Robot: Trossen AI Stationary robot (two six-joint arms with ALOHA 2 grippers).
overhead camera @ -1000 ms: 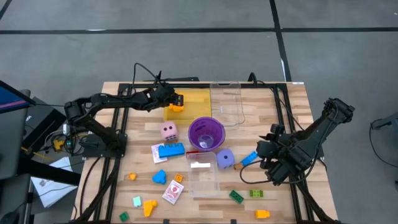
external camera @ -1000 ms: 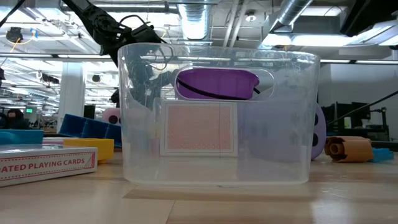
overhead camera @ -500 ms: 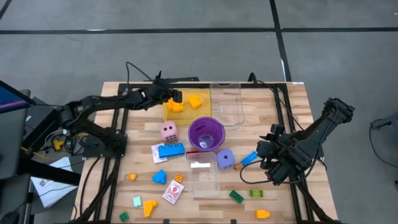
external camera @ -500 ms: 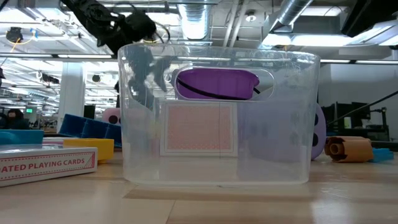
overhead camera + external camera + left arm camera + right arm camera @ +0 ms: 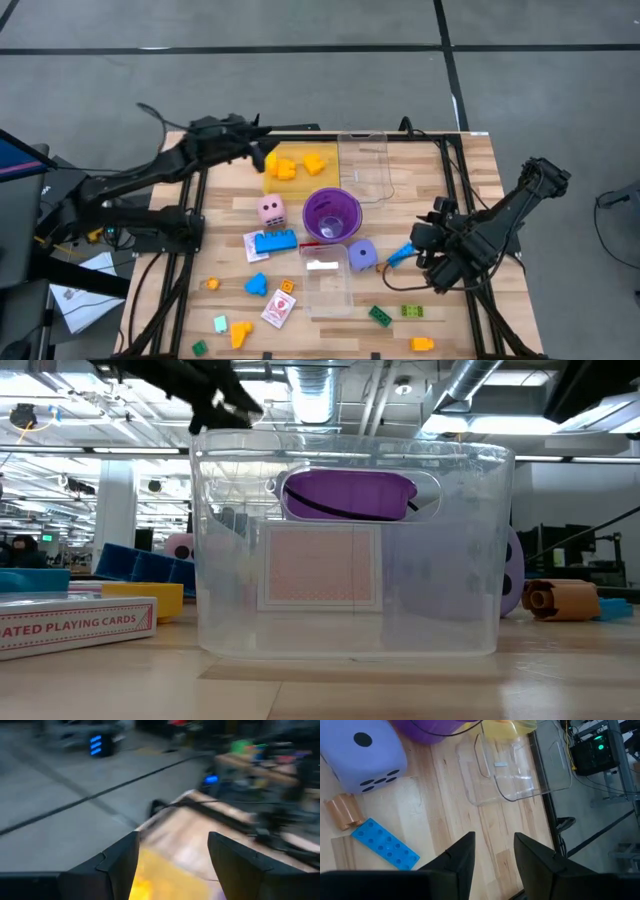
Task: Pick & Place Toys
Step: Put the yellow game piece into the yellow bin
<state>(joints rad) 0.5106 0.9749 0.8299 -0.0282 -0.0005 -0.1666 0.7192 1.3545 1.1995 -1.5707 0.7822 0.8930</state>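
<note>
Toys are lying all over the bench (image 5: 470, 170), and the one I am weighing for the next pick is the blue plate brick (image 5: 400, 253). It is sitting just beside the right hand (image 5: 424, 252), on the side facing the purple die (image 5: 362, 254), with a small tan cylinder piece (image 5: 342, 811) lying between it and the die. In the right wrist view the plate (image 5: 385, 848) is showing as a thin, flat, studded plastic strip. Its long axis is running diagonally across the wood grain, not square to the right hand (image 5: 494, 847). That hand's fingers are standing slightly apart with nothing between them. I am judging that it needs to turn so the jaws close across the plate's short side.

Farther out, the left hand (image 5: 262, 157) is hanging above the far left edge of the yellow tray (image 5: 300, 180), where yellow bricks (image 5: 315, 162) are resting. In the left wrist view the fingers of the left hand (image 5: 172, 851) are standing wide apart and empty. The pink die (image 5: 270, 211), a soft-cornered dotted cube, is the closest loose toy on that side. The chunky blue brick (image 5: 274, 241) is lying just beyond it. The translucent purple cup (image 5: 331, 215) is standing between the two arms, with the glossy clear tray (image 5: 365, 165) behind it.
</note>
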